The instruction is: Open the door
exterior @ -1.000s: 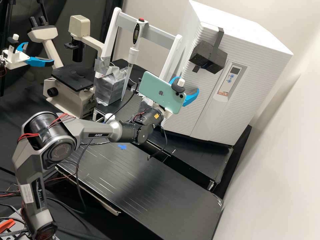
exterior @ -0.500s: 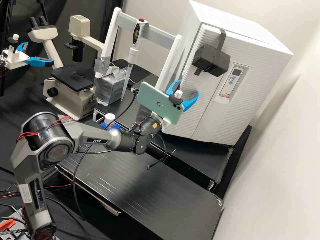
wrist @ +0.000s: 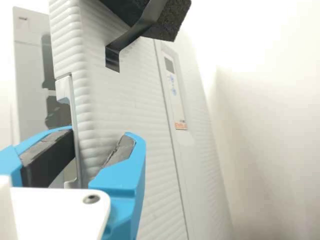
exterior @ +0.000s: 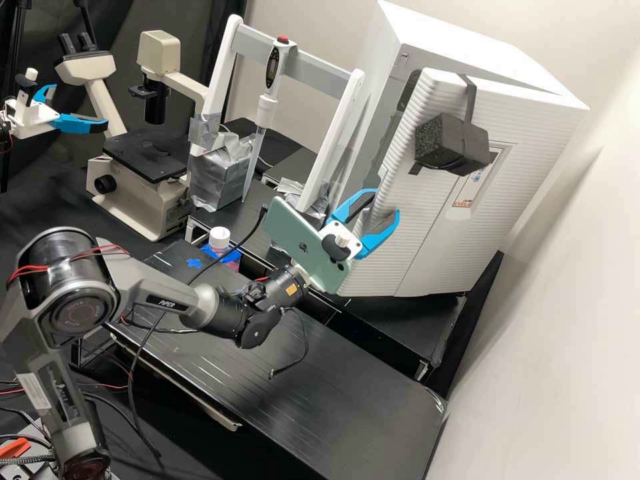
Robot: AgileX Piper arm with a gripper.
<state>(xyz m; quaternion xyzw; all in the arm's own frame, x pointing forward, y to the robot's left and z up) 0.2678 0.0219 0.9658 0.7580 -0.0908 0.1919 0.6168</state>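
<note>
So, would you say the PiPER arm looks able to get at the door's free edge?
Yes, it seems so: the gripper has a blue finger on each side of the door edge, and the black block strapped higher up looks clear of them.

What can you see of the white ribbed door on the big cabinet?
The white ribbed door looks like moulded plastic, upright and ajar, its free edge away from the white boxy cabinet. A long control panel with a small dark display and blue buttons is set in its front. A dark strap over its top edge holds a black foam-like block. The hand grips its free edge.
</note>
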